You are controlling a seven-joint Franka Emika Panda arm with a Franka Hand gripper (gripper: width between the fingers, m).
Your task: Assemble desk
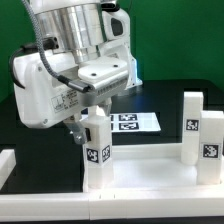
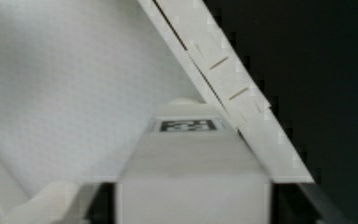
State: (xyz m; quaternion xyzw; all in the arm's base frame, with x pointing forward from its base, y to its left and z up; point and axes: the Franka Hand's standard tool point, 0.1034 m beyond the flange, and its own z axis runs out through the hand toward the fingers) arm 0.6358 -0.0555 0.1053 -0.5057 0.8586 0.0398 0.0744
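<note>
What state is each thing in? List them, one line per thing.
gripper: down at the top of a leg; open or shut cannot be told.
leg under the gripper: upright on the tabletop.
two legs at the exterior view's right: upright, close together, apart from the gripper.
tabletop: lying flat, legs standing on it.
marker board: flat on the table, behind the tabletop.

A marker board with square tags lies flat on the black table, against a green backdrop.

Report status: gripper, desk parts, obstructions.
Gripper at top of white block leg, open or shut cannot be told; leg upright on flat white tabletop slab. Two legs already standing. Nothing in the way.
</note>
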